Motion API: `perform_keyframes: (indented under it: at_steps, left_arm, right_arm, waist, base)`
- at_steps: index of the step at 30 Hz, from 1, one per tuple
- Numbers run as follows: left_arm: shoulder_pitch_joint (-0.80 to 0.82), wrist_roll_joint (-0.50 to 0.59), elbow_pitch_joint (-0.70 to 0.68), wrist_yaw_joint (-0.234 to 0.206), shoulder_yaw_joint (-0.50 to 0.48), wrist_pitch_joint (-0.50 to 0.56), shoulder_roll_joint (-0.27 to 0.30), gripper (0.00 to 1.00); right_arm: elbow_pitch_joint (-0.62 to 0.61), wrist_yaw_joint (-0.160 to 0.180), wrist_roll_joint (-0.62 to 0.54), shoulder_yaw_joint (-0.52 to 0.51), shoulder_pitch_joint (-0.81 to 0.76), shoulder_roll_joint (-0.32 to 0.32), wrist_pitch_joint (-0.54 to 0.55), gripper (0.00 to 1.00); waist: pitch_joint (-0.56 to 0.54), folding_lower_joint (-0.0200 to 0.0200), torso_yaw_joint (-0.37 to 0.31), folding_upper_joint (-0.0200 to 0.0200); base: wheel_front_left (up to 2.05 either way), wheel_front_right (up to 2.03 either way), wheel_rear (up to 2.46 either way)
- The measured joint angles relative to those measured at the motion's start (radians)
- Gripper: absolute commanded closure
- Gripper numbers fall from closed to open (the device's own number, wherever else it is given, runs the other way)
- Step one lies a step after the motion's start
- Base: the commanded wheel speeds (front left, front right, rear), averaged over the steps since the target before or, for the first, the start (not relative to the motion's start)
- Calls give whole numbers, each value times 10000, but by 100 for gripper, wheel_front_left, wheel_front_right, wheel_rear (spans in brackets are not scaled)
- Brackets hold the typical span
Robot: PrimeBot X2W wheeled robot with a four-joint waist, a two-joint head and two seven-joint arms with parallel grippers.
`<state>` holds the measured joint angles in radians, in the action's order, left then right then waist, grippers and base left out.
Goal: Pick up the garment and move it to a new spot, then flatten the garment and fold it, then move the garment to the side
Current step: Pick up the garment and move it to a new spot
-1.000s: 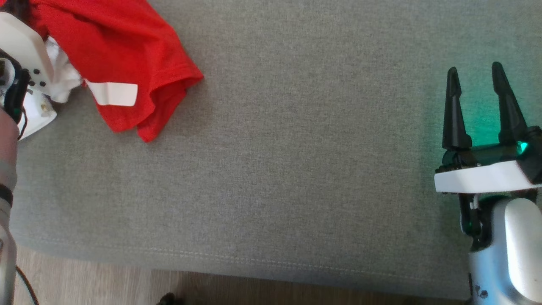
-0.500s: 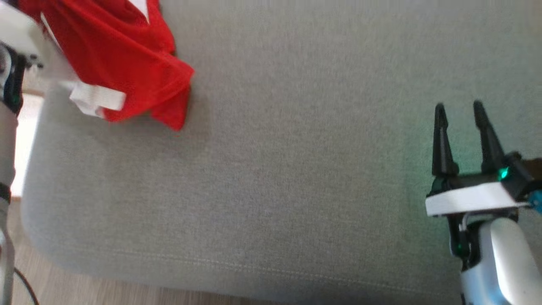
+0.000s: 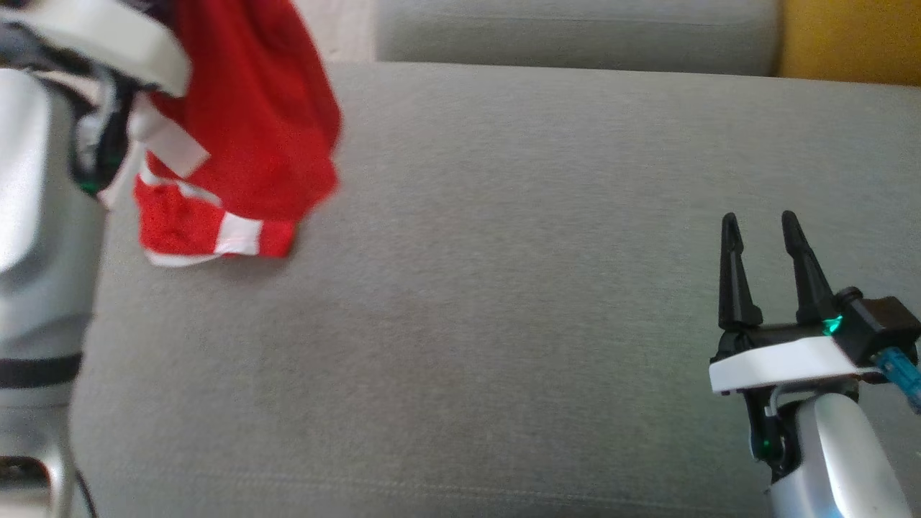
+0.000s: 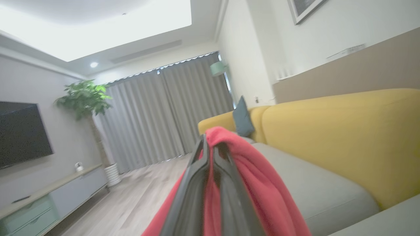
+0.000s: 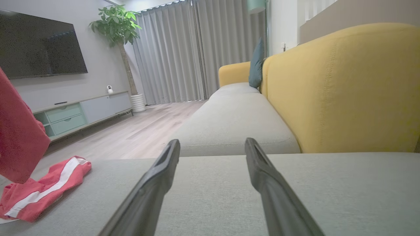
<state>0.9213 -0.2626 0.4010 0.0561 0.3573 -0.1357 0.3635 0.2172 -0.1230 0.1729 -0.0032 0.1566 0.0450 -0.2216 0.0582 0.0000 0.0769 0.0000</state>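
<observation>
1. The left gripper [image 4: 211, 146] is clenching a bunched fold of the red garment [image 3: 252, 122], with its fingers pinched tight and cloth draping over them.
2. The garment is hanging from that grip above the left end of the seat [image 3: 504, 302]. Its white-striped lower end is lying on the cushion, so it is only partly lifted.
3. Holding one bunch high is letting the cloth fall loose under its own weight, which I judge suits carrying it to a new spot.
4. The right gripper [image 3: 759, 216] is hovering low over the right part of the seat, fingers spread wide and grasping nothing, well apart from the garment. It is probably being kept there to take a second edge for flattening.
5. The broad stretch of seat between the arms is looking like the likely landing place.
6. I judge the pick-and-move step is underway; flattening and folding are not yet begun.
</observation>
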Motion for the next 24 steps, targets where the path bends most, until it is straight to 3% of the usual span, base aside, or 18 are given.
perform_keyframes:
  at_steps: [4, 12, 18, 23, 24]
  left_arm:
    - [-150, -2, -1062, -236, 318, 677, -395, 100]
    - [-811, -123, -2552, -963, 1352, 1381, -1958, 100]
    - [-682, -127, -1810, -1327, 1927, 813, -3022, 100]
    - [-275, -460, -221, -1551, 2305, 167, -3225, 100]
    - [-196, -514, 182, -1626, 2406, 73, -3227, 30]
  right_arm:
    - [-59, 0, -336, -69, 51, -2, 4, 0]
    - [-926, 0, -955, -462, 1031, 0, 368, 0]
    - [-1492, 0, -1114, -516, 1785, 6, 550, 0]
    - [-1559, 0, -965, -500, 2071, 8, 545, 0]
    - [-1542, 0, -899, -493, 2070, 8, 541, 0]
  waist:
    - [-109, 0, -409, 0]
    - [69, 0, -1636, 0]
    - [675, 0, -2595, 0]
    - [1275, 0, -3310, 0]
    - [1393, 0, -3429, 0]
  base:
    - [0, 0, 0]
    - [0, 0, 0]
    - [0, 0, 0]
    - [0, 0, 0]
    - [0, 0, 0]
